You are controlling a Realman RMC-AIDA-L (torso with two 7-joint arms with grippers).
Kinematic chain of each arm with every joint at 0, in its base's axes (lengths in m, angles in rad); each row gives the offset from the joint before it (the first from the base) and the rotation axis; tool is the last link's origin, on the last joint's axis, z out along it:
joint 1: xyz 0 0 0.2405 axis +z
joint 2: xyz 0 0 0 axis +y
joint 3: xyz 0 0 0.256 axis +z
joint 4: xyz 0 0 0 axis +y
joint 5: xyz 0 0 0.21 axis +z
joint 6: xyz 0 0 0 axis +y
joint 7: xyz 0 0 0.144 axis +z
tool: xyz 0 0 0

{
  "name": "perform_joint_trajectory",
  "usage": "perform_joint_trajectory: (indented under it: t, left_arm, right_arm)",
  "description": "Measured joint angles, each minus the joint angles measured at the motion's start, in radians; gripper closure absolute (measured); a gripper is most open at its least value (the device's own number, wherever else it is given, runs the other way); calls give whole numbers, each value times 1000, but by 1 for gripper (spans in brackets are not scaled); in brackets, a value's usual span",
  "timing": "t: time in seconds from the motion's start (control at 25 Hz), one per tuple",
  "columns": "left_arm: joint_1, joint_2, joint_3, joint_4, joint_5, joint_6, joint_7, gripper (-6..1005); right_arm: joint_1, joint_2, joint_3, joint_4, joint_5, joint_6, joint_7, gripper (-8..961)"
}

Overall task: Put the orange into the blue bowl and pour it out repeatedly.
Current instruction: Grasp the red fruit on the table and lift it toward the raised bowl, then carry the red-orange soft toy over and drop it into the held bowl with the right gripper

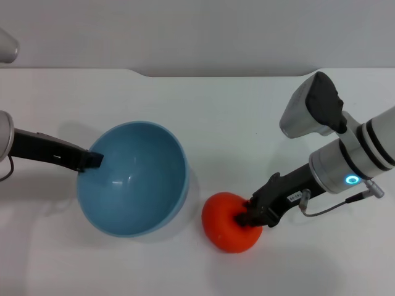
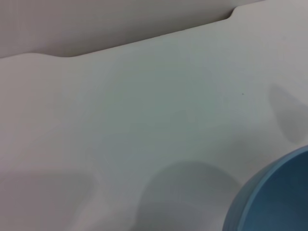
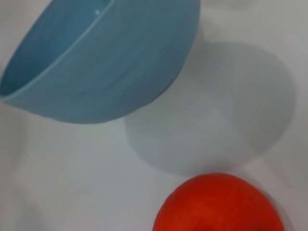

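The light-blue bowl (image 1: 133,179) is at the left of centre, tilted, its opening turned away from the orange. My left gripper (image 1: 92,161) is shut on the bowl's left rim. The bowl's edge shows in the left wrist view (image 2: 274,202), and the right wrist view shows the bowl (image 3: 106,62) raised over its shadow. The red-orange orange (image 1: 225,225) lies on the white table just right of the bowl; it also shows in the right wrist view (image 3: 219,204). My right gripper (image 1: 250,214) is closing on the orange's right side, low at the table.
The white table (image 1: 247,123) runs to a far edge with a step in it (image 1: 142,73), and a grey wall stands behind. My right arm's wrist camera housing (image 1: 311,108) sits above the table at the right.
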Motion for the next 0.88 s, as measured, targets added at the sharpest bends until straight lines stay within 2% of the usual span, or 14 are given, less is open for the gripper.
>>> perform_joint_trajectory:
  t: [0.24, 0.52, 0.76, 0.88]
  left_arm:
    - [-1, -1, 1, 0, 1, 3, 0, 1000]
    - [-8, -1, 31, -7, 5, 4, -8, 1000]
    - [-43, -1, 108, -31, 38, -9, -41, 1000]
    - [-85, -3, 160, -68, 40, -22, -59, 1001]
  right_arm:
    - [-37, -7, 74, -44, 39, -45, -1, 774]
    - [-144, -6, 168, -237, 47, -141, 0, 938]
    - [-217, -7, 263, -395, 92, -242, 0, 941]
    - [-236, -7, 270, -457, 106, -270, -2, 940]
